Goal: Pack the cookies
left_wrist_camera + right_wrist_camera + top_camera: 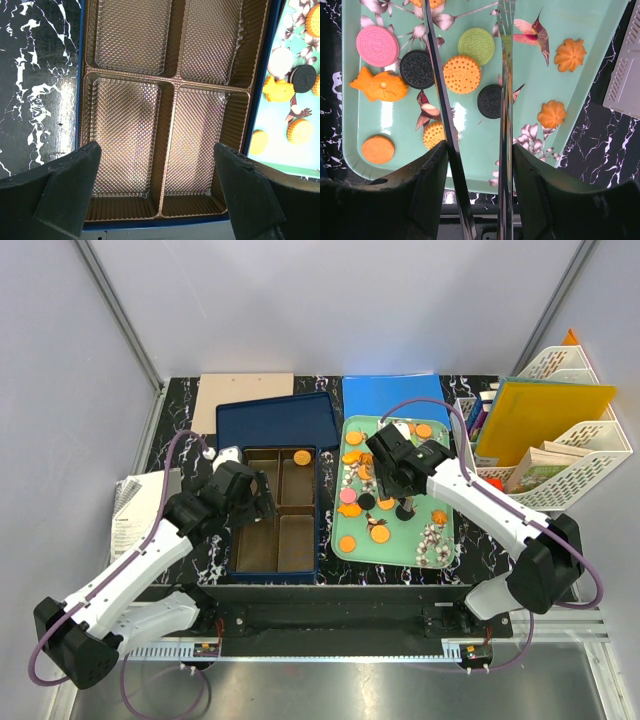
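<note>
Top external: where are the cookies (380, 533)?
— Mostly on the mint tray (410, 546); one sits in the box (295, 540).
— Left wrist?
— My left gripper (157, 180) hangs wide open and empty over bare compartments.
— Right wrist?
— My right gripper (477, 165) pinches metal tongs (439, 95) (tips out of frame). The cookies look light and brittle; I'd nip one gently across its edges.
</note>
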`<state>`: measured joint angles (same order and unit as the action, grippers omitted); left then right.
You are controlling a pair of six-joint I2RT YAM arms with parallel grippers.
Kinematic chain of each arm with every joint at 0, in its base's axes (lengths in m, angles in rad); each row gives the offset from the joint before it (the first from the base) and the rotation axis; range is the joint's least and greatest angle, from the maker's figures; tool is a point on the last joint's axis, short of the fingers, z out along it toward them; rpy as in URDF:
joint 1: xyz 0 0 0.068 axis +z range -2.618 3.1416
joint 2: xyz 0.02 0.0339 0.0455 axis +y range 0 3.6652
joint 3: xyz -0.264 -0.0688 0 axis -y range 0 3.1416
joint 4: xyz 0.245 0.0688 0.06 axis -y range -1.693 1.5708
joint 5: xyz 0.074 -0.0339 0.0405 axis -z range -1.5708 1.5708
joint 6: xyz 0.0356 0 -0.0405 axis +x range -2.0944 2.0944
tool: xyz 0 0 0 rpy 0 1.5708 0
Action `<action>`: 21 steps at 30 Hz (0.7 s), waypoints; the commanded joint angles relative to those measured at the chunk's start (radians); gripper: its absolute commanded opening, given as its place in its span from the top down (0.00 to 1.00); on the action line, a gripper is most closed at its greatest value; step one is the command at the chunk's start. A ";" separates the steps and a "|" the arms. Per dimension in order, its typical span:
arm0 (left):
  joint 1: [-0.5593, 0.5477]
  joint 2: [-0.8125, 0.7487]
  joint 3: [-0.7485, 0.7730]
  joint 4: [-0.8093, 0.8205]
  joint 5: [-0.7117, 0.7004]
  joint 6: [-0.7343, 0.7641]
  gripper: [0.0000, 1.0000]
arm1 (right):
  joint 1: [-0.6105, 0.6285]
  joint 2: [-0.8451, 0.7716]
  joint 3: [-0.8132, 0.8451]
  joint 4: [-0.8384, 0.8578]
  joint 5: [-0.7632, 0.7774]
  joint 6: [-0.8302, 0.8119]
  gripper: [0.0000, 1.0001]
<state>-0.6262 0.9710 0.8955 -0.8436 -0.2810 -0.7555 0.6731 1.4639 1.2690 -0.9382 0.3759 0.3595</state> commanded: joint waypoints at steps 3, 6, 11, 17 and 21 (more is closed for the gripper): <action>-0.003 -0.009 0.022 0.035 0.020 0.022 0.01 | -0.003 -0.020 0.018 0.030 -0.005 0.001 0.41; -0.003 -0.006 0.023 0.037 0.023 0.024 0.01 | -0.001 0.001 0.035 0.038 -0.026 -0.007 0.41; -0.003 -0.009 0.016 0.037 0.025 0.021 0.01 | 0.002 0.024 0.052 0.059 -0.063 -0.011 0.41; -0.003 -0.015 0.005 0.041 0.023 0.015 0.01 | 0.023 0.041 0.044 0.095 -0.092 -0.004 0.41; -0.003 -0.012 0.003 0.044 0.025 0.010 0.01 | 0.036 0.052 0.047 0.101 -0.094 -0.005 0.42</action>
<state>-0.6262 0.9699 0.8951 -0.8433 -0.2695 -0.7490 0.6891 1.5070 1.2751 -0.8791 0.2947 0.3584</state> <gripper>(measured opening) 0.987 0.589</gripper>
